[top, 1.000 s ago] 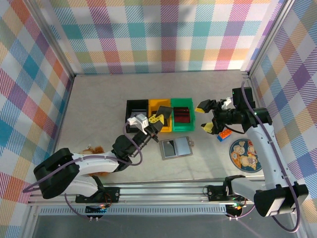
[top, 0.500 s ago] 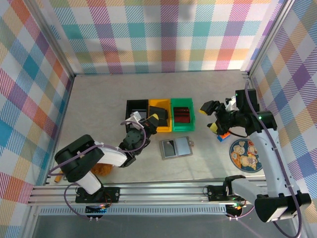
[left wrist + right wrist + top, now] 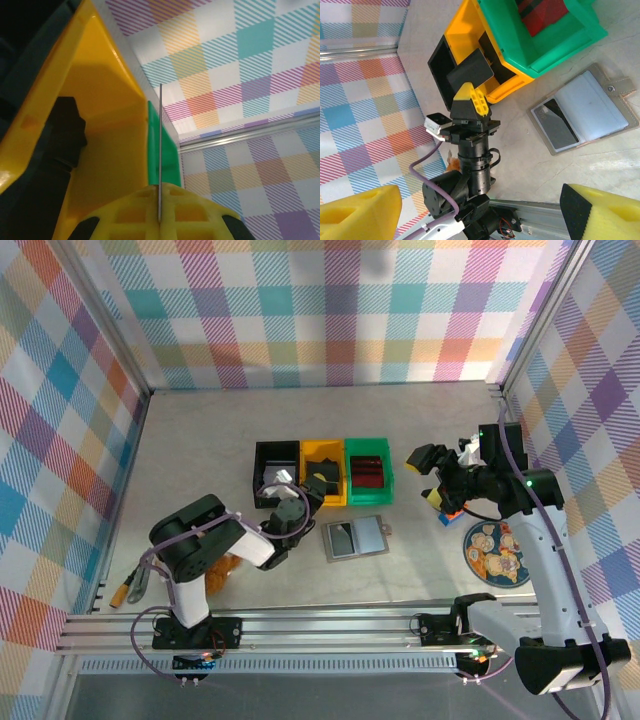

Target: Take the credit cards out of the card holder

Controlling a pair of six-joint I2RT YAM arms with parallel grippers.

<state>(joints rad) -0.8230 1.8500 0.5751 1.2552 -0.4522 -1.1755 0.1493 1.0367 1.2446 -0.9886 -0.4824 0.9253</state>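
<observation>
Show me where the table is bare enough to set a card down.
Bare table runs between the three bins and the back wall, also left of them. It is crowded around the left gripper and card holder.

We note card holder (image 3: 357,537) lying open, flat on table (image 3: 200,440), inside up, just on near side of green bin (image 3: 370,497). Two panels side by side. Right panel is light grey and bare. Left panel carries dark glossy rectangle (image 3: 556,125); card or window, we cannot tell. Small tab (image 3: 620,86) juts from right edge.

Reddish card (image 3: 367,471) lies flat inside green bin.

Dark card (image 3: 470,70) is pinched in left gripper (image 3: 470,100) over yellow bin (image 3: 100,75). In left wrist view we see it edge-on, a thin line.
</observation>
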